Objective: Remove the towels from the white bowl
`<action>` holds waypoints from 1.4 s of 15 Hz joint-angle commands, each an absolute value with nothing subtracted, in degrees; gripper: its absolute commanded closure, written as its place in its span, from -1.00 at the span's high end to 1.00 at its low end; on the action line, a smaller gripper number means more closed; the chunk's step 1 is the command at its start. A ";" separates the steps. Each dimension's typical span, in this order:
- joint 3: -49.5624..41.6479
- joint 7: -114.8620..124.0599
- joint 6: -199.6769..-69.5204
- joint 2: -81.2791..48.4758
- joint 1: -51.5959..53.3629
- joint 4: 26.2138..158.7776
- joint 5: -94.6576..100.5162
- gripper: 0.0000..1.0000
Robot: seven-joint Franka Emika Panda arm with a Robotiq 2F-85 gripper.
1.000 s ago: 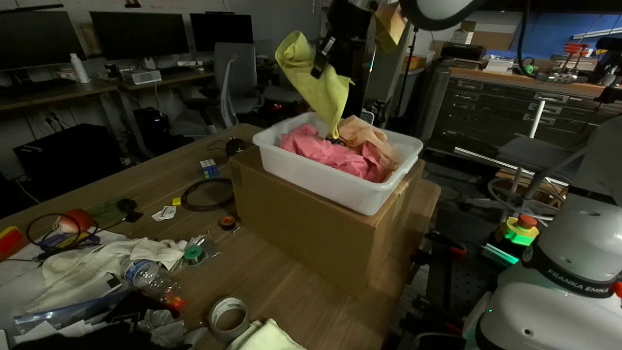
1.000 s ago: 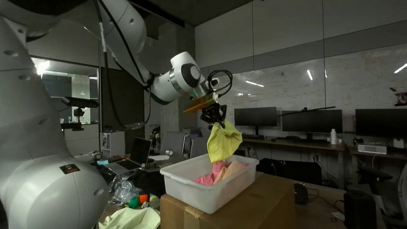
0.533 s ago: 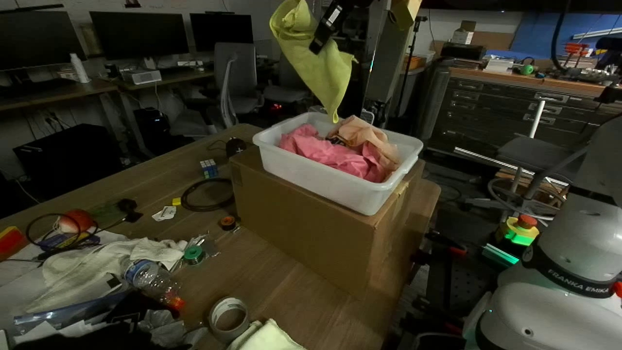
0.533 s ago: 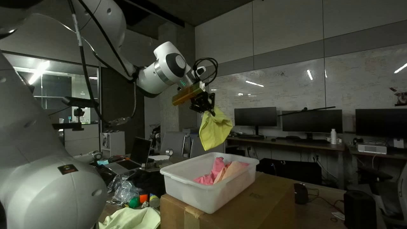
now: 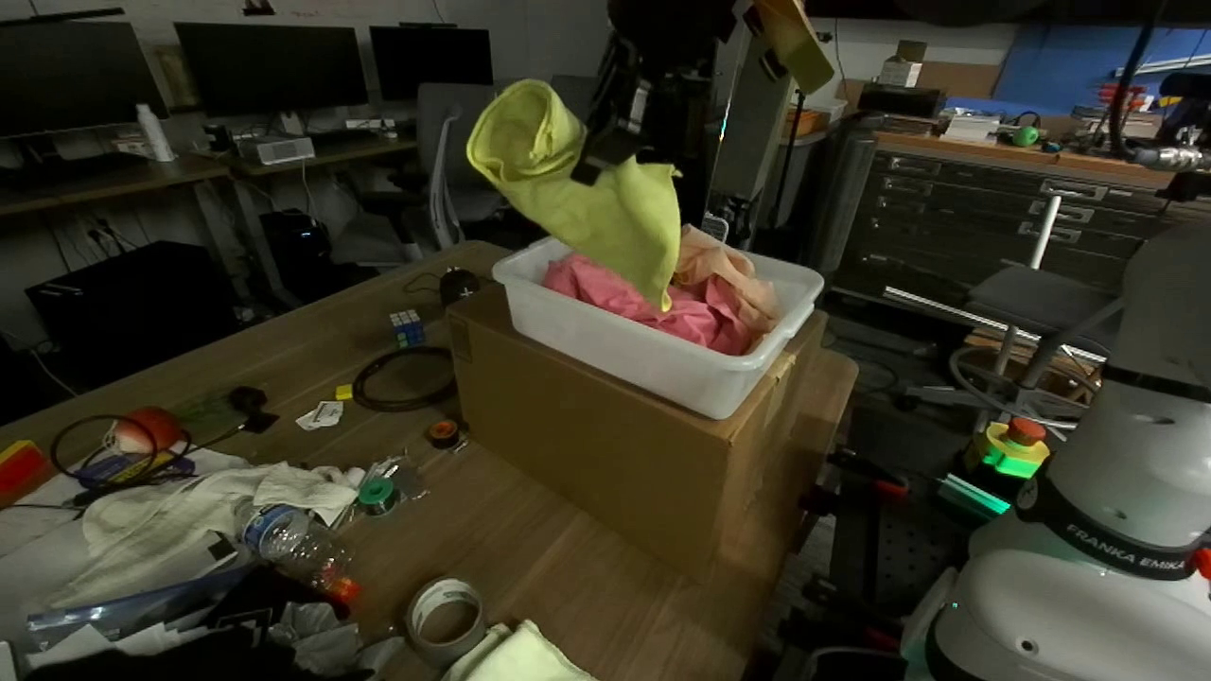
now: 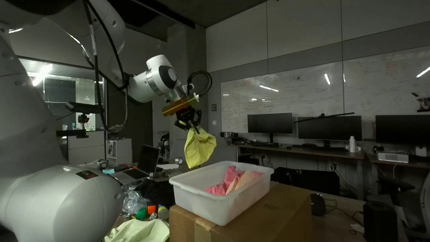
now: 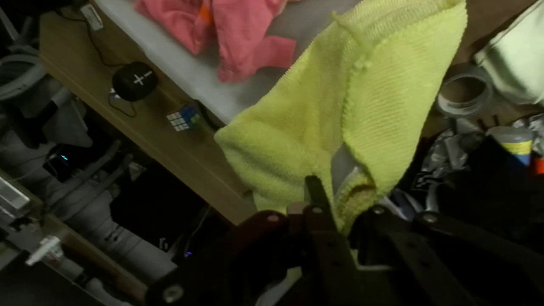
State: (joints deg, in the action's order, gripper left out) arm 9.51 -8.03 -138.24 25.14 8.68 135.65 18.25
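Observation:
My gripper [image 5: 602,163] is shut on a yellow towel [image 5: 615,227], which hangs in the air. In an exterior view, the gripper [image 6: 195,129] holds the towel [image 6: 200,148] by the far long rim of the white bowl; whether it is over or beyond the rim I cannot tell. The rectangular white bowl [image 5: 615,359] holds a pink towel [image 5: 596,284] and a peach towel [image 5: 719,265]. In the wrist view, the yellow towel [image 7: 382,102] covers much of the bowl [image 7: 182,72]; the pink towel [image 7: 244,38] shows beside it, and the dark fingers [image 7: 335,204] pinch its lower end.
The bowl stands on a cardboard box [image 5: 596,463] on a wooden table [image 5: 539,558]. A pale yellow towel [image 6: 139,230] lies on the table, near a tape roll [image 5: 445,615]. A bottle [image 5: 293,539], cloth, cables and other clutter cover one side. A puzzle cube [image 5: 407,328] sits beyond.
The gripper has carried the yellow towel from above the middle of the bowl toward one long side, first rising, then lowering. The pink and peach towels stay in the bowl.

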 commanded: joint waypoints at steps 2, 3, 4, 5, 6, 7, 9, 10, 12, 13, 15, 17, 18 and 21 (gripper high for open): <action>8.51 -20.35 -134.40 22.54 15.96 132.28 11.43 -0.91; 8.11 -23.12 -133.84 22.15 17.61 131.86 9.12 -0.91; 7.69 -25.82 -133.33 21.69 19.23 131.46 6.40 -0.91; 7.22 -28.45 -132.85 21.04 20.75 130.98 3.37 -0.91; 6.73 -31.34 -132.26 20.31 22.03 130.41 0.54 -0.91; 6.20 -34.21 -131.41 19.53 23.26 129.78 -2.48 -0.91; 5.28 -39.78 -128.38 17.56 24.93 128.02 -8.15 -0.91; 5.13 -42.45 -125.99 16.65 25.24 126.98 -10.82 -0.91; 5.78 -45.89 -121.48 15.16 24.50 125.18 -13.54 -0.91; 6.40 -46.87 -119.83 14.51 23.78 124.52 -13.70 -0.89; 7.27 -48.35 -117.03 13.56 22.83 123.32 -12.97 -0.23; 7.87 -49.04 -115.13 12.74 22.11 122.40 -12.33 0.05; 8.10 -49.28 -114.38 12.47 21.77 122.03 -12.20 0.20; 9.57 -44.05 -116.42 12.82 19.51 122.82 -7.93 0.68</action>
